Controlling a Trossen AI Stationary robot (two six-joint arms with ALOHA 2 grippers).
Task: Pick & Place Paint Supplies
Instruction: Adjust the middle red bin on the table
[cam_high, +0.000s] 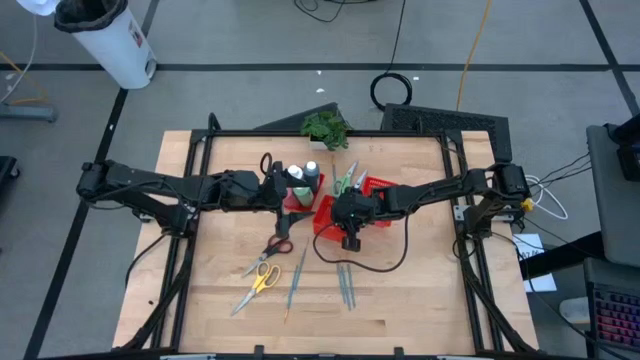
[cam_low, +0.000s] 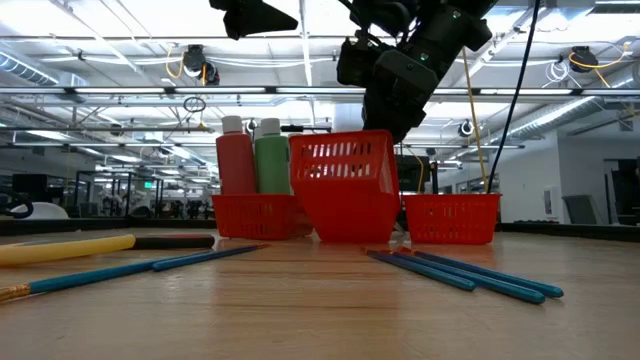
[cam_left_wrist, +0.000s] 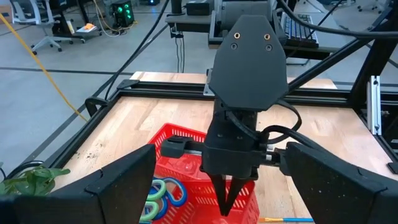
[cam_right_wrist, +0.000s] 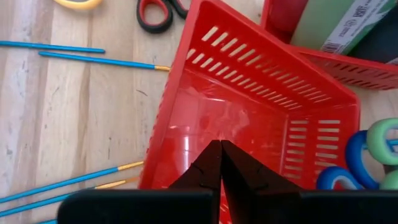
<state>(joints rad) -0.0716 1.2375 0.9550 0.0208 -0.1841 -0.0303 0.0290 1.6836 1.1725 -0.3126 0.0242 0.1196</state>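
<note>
Overhead, table-level, two wrist views share red tray (cam_high: 325, 215).

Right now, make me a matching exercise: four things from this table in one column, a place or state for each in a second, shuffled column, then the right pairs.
Things:
1. right gripper
2. left gripper
3. yellow scissors
4. paint bottles

Places or states:
A. lying flat on the bare wood
B. fingers shut, hanging over the empty middle tray
C. standing upright in a red tray
D. fingers spread wide, facing the other arm

Pairs: 1-B, 2-D, 3-A, 4-C
</note>
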